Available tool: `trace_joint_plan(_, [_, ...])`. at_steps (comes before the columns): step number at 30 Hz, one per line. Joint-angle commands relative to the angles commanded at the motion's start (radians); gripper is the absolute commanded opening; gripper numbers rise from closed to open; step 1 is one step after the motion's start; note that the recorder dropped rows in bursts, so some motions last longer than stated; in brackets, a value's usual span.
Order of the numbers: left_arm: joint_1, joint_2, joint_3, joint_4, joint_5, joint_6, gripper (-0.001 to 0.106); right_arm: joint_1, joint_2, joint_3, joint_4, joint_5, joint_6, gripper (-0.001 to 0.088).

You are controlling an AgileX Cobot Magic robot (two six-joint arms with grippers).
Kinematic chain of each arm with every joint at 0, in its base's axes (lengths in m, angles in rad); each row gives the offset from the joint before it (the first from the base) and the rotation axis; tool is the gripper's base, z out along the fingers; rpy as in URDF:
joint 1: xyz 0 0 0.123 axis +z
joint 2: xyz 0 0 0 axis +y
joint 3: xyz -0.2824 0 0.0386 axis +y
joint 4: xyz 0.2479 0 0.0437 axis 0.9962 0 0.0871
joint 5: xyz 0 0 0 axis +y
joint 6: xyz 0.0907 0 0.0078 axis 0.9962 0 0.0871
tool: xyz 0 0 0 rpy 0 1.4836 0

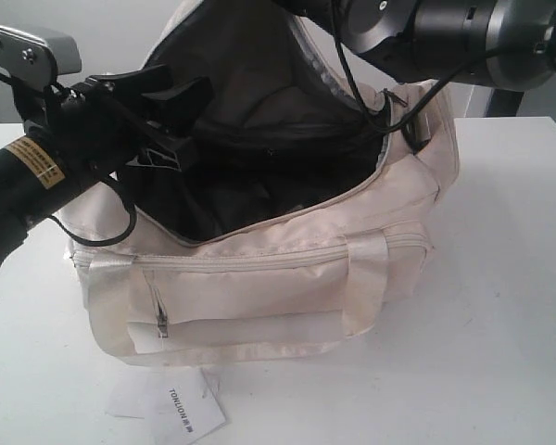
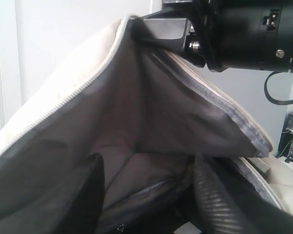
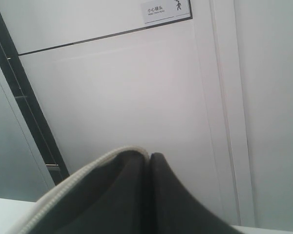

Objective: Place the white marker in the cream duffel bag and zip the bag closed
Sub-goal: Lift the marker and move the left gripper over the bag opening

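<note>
Cream duffel bag point(image 1: 259, 297) sits on the white bench point(image 1: 500, 278), long side toward the exterior camera; main zip undone, top flap point(image 1: 250, 74) raised upright so its grey lining faces the opening; interior dark in the exterior view. Right fingers point(image 2: 161, 29) are clenched on the top edge of the flap at the zip tape and hold it up; right wrist view shows only the cream zip edge pinched against dark material, with a white wall panel behind. Left fingers point(image 2: 85, 195) stand released and well apart, at the mouth of the bag on its left end, pointing into the cavity; nothing is gripped between them. White marker: cannot be made out in any view; a small pale patch low between the left fingers in the left wrist view is too cropped to identify. Front pocket zip point(image 1: 162, 311) closed, puller hanging down; satin handle point(image 1: 366, 278) lies flat over the front panel; black strap ring point(image 1: 417, 125) at the right end. White paper tag point(image 1: 181, 408) lies on the bench just in front of the bag, printed side up.
</note>
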Motion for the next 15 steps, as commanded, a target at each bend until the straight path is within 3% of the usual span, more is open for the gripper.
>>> trace_joint_plan(6, [0.000,0.000,0.000,0.000,0.000,0.004,0.054,0.000,0.000,0.000,0.000,0.000,0.000,0.0000])
trace_joint_plan(8, [0.000,-0.003,0.000,0.002,0.002,0.004,0.043,0.000,0.000,0.000,0.000,0.000,0.000,0.0000])
trace_joint_plan(11, [0.000,-0.028,0.002,0.012,0.059,0.004,0.006,0.000,0.000,0.000,0.000,0.000,0.000,0.0000])
trace_joint_plan(12, [0.000,-0.039,0.002,0.012,0.085,0.013,0.001,0.000,0.000,0.000,0.000,0.000,0.000,0.0000])
trace_joint_plan(15, [0.000,-0.072,0.002,0.012,0.191,0.023,0.000,0.000,0.000,0.000,0.000,0.000,0.000,0.0000])
